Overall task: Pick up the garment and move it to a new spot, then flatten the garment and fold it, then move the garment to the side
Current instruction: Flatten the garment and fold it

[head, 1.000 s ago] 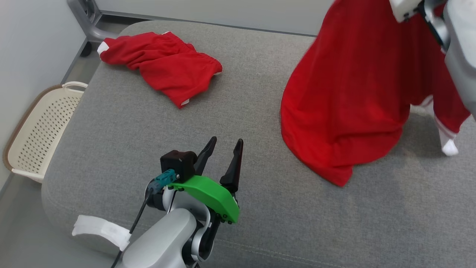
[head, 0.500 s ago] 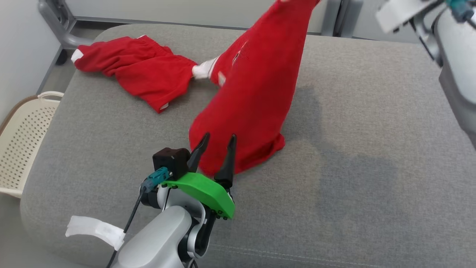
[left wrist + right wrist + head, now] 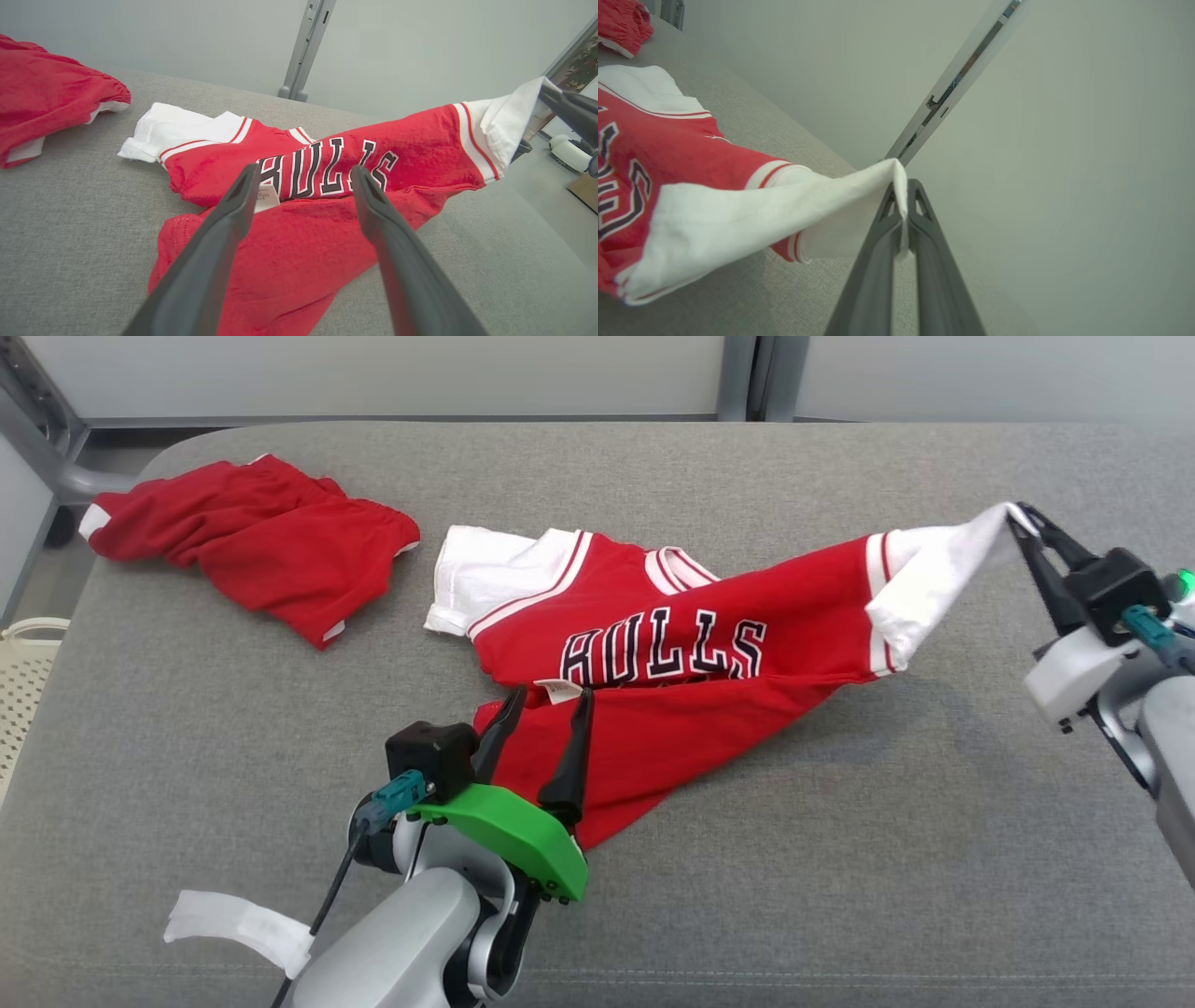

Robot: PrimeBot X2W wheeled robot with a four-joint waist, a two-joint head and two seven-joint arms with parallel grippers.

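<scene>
**Item 1, shirt** point(image 3: 691, 728): red with white sleeves, "BULLS" lettering facing up. You had it lying rumpled around the middle of the grey cushion point(image 3: 840, 859). Its lower half was twisted over toward the near side, and a small white label point(image 3: 558, 690) showed at the fold.

**Item 2, right gripper** point(image 3: 1016, 515): your jaws were pinched fully together on the edge of the shirt's right sleeve point(image 3: 934, 574). That sleeve was lifted off the cushion and drawn out taut to the right, while the body of the shirt lay on the cushion.

**Item 3, left gripper** point(image 3: 551, 693): your jaws were spread wide with nothing between them. They were poised over the near part of the shirt, one fingertip on each side of the label. They were not touching the cloth.

**Item 4, shorts** point(image 3: 252, 546): red and bunched, at the far left of the cushion, apart from the shirt.

**Item 5, basket** point(image 3: 21, 672): pale and perforated, off the cushion's left edge.
</scene>
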